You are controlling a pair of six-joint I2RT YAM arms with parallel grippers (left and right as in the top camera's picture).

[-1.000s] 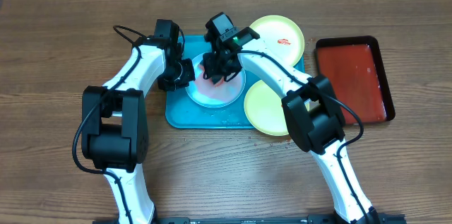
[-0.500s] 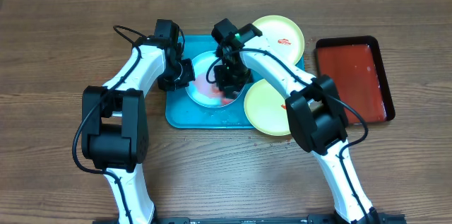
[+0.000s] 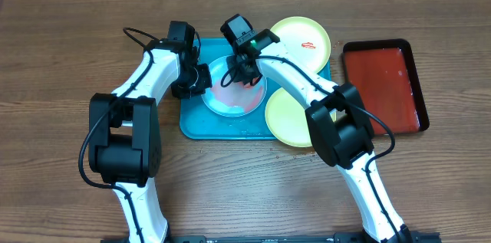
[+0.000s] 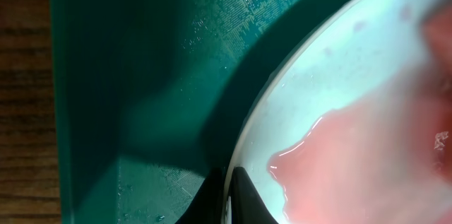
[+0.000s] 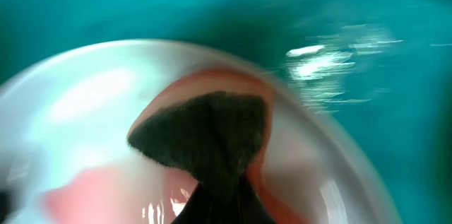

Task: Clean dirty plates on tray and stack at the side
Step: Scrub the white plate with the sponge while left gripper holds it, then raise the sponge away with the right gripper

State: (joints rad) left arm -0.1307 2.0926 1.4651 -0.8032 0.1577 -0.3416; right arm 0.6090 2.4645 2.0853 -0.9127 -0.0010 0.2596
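The teal tray point(image 3: 230, 126) lies at the middle of the wooden table point(image 3: 61, 44), and the plates lie on it. The pale plate point(image 3: 230, 99) sits inside the tray, on its left half. A watery pink smear point(image 4: 353, 160) spreads over the plate's centre.

The left gripper point(image 3: 201, 80) is at the plate's left rim, over the tray's left side. In the left wrist view its two fingertips point(image 4: 244, 194) are closed on that rim, one on either side.

The right gripper point(image 3: 244, 77) hangs over the far part of the same plate. It is clamped on a dark wad point(image 5: 205, 136), which presses into the red film; that view is blurred.

One yellow-green plate point(image 3: 301, 40) overlaps the tray's far right corner and carries a small red mark point(image 3: 308, 44). The second yellow-green plate point(image 3: 290, 116) overlaps the tray's near right edge. A dark red tray point(image 3: 383, 86) with a black rim lies right of the teal tray, apart from it.
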